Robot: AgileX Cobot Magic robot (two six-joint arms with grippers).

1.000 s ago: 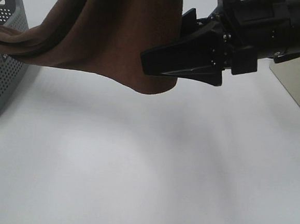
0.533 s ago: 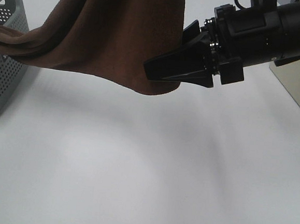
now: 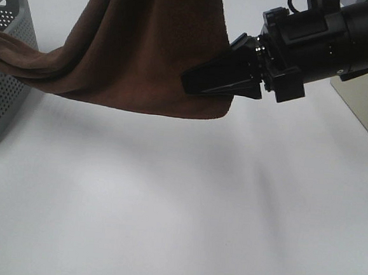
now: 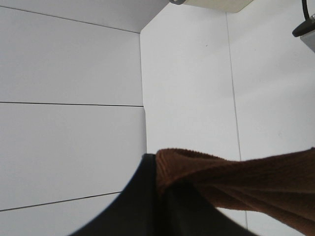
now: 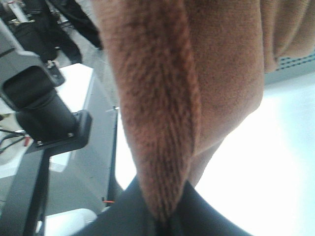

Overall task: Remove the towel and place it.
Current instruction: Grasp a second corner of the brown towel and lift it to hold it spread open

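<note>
— White tabletop point(image 3: 166, 206) fills our high view. Where's the large dark brown terry towel point(image 3: 146, 52)?
— We see it hanging above that surface at twelve o'clock, one end draped across the grey perforated plastic basket point(image 3: 3, 91) at nine.
— And our tools?
— Our right tool point(image 3: 191, 84), reaching in from two o'clock, is pinched tight on the towel's lower edge. Our left tool point(image 4: 157, 177) is clamped on a fold.

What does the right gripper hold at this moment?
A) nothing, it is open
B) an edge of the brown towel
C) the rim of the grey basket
B: the right gripper is shut on a fold of the towel, which hangs above the white table.
</note>
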